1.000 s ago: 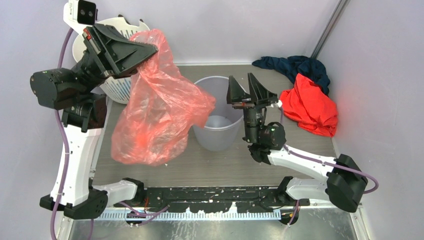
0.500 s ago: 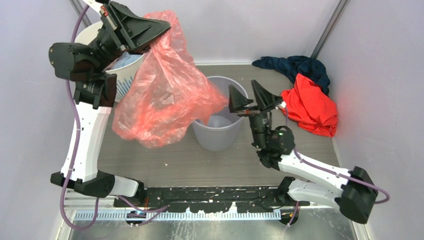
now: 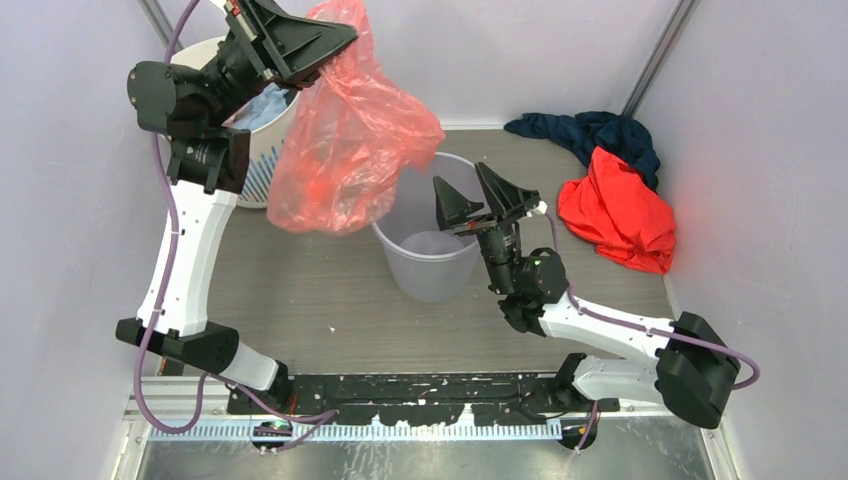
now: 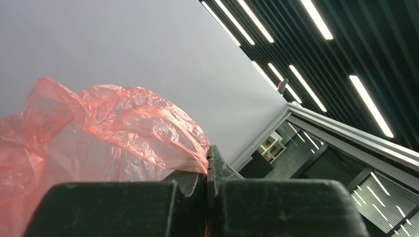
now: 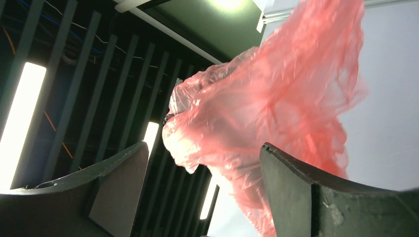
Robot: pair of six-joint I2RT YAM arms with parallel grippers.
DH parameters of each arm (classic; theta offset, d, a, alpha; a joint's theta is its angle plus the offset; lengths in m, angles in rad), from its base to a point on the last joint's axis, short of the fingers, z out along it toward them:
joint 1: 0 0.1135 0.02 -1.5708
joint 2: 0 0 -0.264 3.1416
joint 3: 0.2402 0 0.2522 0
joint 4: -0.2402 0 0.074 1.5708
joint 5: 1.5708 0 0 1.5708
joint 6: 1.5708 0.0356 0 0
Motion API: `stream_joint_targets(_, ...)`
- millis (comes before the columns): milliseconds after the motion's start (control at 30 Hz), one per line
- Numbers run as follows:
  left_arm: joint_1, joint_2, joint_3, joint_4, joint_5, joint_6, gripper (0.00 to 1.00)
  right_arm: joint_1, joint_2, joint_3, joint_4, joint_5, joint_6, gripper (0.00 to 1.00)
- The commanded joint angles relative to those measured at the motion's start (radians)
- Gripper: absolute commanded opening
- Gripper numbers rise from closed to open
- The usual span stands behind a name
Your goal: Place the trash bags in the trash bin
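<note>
- Red-pink film bag (image 3: 350, 130) hangs up and to the left of the bin (image 3: 425, 275). One lobe reaches over the bin's far rim, and the lowest bulge sits just outside the left rim.
- Bag's long axis runs down from the pinched top. In the top view it slants away from the bin's mouth towards the left, so most of the film is beside the opening, not above it.
- Left end effector (image 3: 340, 40) is clamped on the bag's upper edge. Its wrist view shows the jaws pressed together with film caught between them.
- Left arm is stretched tall, with the forearm raised high over the bench and the wrist tipped towards the bin from its far left.
- Right end effector (image 3: 460, 178) has its jaws wide apart and holds nothing. It stands at the bin's right rim, over the mouth, with fingers pointing up.
- From the right wrist the bag shows framed between the two fingers, above and apart from them.
- My judgement is that the left arm carries the load while the right is nearer the mouth. The coming move turns on bringing the film's low end rightwards over the opening before it is lowered.
</note>
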Motion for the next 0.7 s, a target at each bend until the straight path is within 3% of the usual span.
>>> stream_joint_targets(0, 0.004, -0.011, -0.004, 0.09, -0.009, -0.003, 0.0, 0.003, 0.048, 0.034, 0.088, -0.001, 0.036, 0.87)
stream_joint_targets(333, 0.004, 0.003, -0.002, 0.146, -0.015, -0.044, 0.0, 0.029, 0.266, 0.186, 0.155, 0.034, 0.105, 0.87)
stream_joint_targets(667, 0.019, -0.04, -0.108, 0.25, -0.015, -0.107, 0.0, 0.028, 0.263, 0.219, 0.157, 0.119, 0.036, 0.87)
